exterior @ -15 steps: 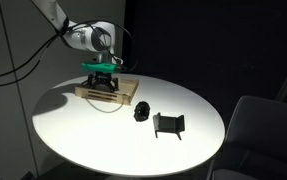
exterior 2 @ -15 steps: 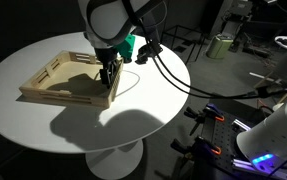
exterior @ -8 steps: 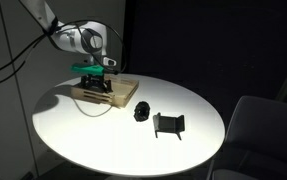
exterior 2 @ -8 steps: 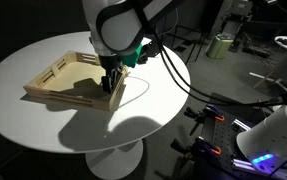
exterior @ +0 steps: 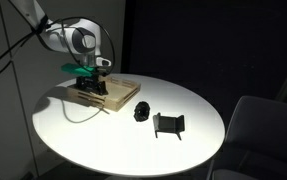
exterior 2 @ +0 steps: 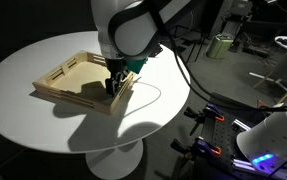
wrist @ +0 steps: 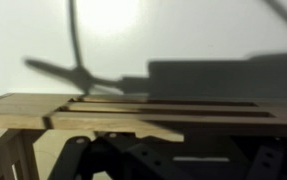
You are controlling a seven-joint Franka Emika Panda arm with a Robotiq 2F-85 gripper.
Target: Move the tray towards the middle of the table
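The light-wood tray [exterior: 113, 93] lies on the round white table [exterior: 103, 140], towards its far edge. In both exterior views my gripper [exterior 2: 113, 88] comes down from above and is open at the tray's [exterior 2: 78, 78] rim at the side nearest the table's [exterior 2: 28, 118] middle. In the wrist view the slatted tray rim [wrist: 103, 122] runs across the picture, with my dark fingers [wrist: 133, 160] below it. The fingertips themselves are hidden by the rim.
A small black roundish lump [exterior: 141, 112] and a small black stand [exterior: 168, 124] sit near the table's middle. The shadow of my arm's cable [exterior 2: 153, 95] loops over the table beside the tray. A grey chair [exterior: 258, 130] stands beyond the table edge.
The gripper has dragged the tray with it across the table top, away from the rim, and the tray has turned slightly. The black lump and stand have not moved.
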